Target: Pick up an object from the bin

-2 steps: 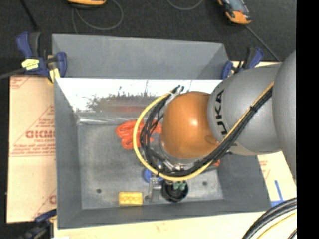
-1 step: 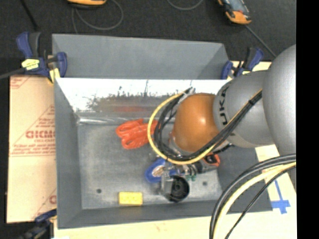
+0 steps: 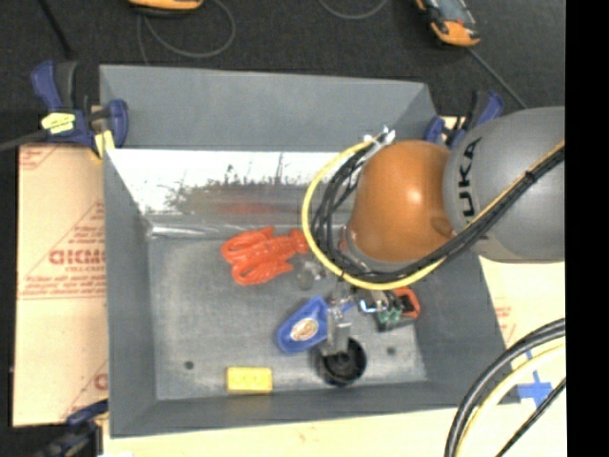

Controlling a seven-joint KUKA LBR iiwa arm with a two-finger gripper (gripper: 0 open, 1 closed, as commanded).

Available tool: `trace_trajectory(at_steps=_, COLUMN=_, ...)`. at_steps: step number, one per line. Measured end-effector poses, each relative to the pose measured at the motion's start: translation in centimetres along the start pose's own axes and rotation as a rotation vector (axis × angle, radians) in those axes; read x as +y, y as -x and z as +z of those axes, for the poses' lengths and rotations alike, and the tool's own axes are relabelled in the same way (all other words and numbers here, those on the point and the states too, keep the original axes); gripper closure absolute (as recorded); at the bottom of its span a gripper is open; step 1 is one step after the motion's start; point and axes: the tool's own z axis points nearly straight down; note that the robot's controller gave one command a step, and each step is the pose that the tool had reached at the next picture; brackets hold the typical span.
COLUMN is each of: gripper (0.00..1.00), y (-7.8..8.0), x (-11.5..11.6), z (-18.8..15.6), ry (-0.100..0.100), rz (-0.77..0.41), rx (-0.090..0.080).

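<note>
In the camera view, the arm with its rounded orange cover (image 3: 400, 208) and looped yellow and black cables reaches in from the right over the grey metal bin (image 3: 128, 284). The gripper (image 3: 337, 327) hangs low over the front right part of the floor. It is at the right end of a blue oval plastic thing with a pale round label (image 3: 299, 330) and just behind a black round thing (image 3: 343, 365), which lies near the front wall. Whether the pincer is open or closed, and whether it has hold of either thing, I cannot tell. An orange plastic scissor-like thing (image 3: 259, 255) lies further back, near the middle of the floor. A flat yellow rectangular block (image 3: 248, 379) lies by the front wall, well apart to the left.
</note>
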Motion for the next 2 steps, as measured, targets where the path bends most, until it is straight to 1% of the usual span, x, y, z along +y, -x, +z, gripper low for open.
trace_trajectory(at_steps=1, gripper=0.0, y=0.3, x=0.3, z=0.6, ry=0.0, rz=0.017, rx=-0.021)
trace_trajectory(at_steps=2, gripper=0.0, y=1.3, x=-2.5, z=7.1, ry=0.001, rz=-0.068, rx=-0.007)
